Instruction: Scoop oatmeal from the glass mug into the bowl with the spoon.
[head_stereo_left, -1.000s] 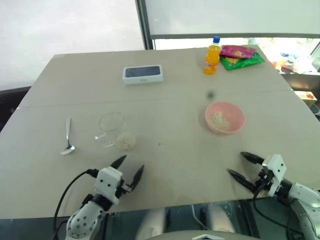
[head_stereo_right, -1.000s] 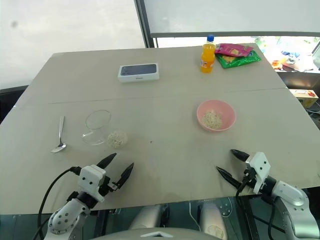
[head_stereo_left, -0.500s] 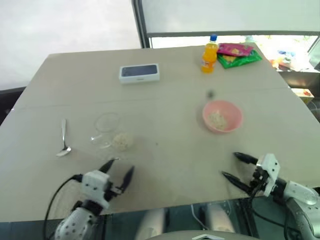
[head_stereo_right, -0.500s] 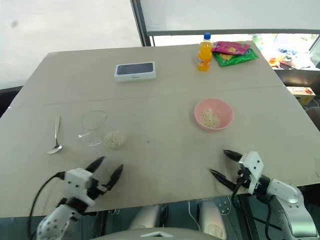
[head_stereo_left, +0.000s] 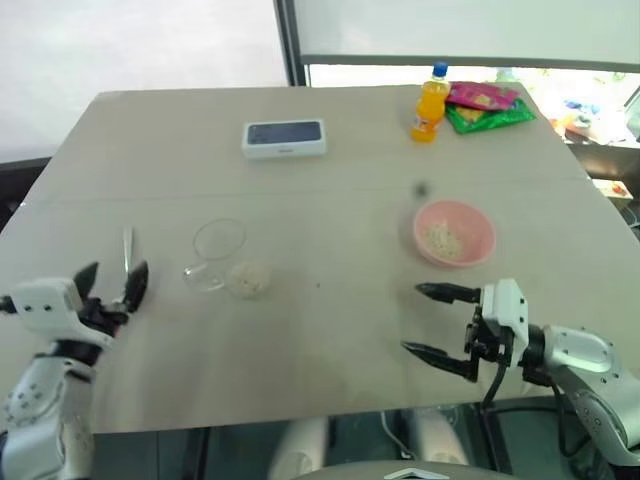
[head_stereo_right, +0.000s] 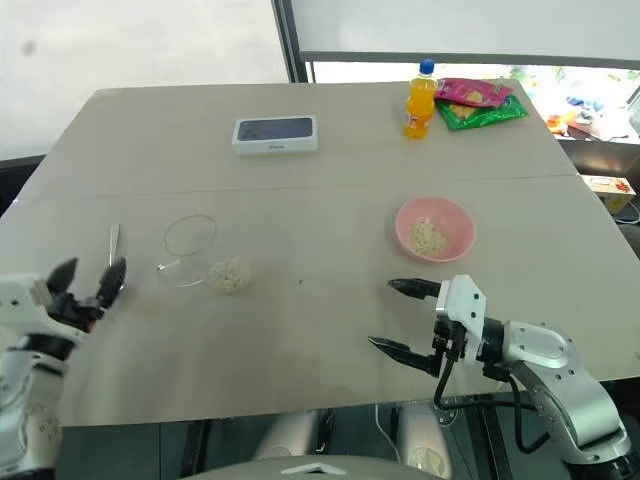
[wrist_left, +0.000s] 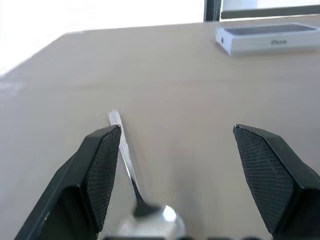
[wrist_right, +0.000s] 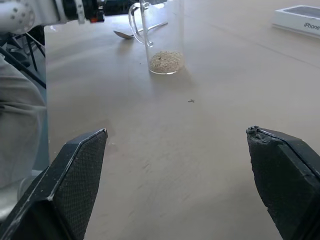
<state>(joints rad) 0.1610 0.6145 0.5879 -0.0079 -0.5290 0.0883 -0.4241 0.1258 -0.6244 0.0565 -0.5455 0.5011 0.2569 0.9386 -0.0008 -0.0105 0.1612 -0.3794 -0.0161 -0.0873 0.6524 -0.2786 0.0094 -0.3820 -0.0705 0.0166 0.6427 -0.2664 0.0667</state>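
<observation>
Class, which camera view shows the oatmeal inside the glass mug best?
The right wrist view: it looks side-on through the glass mug, so the oatmeal shows as a layer at its bottom. The two eye views look down from above, showing a small pale patch.

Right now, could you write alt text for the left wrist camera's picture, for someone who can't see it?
The open left pincer hovers low over a beige table, its two black fingers straddling a silver spoon lying on the surface. A white phone box sits farther back.
</observation>
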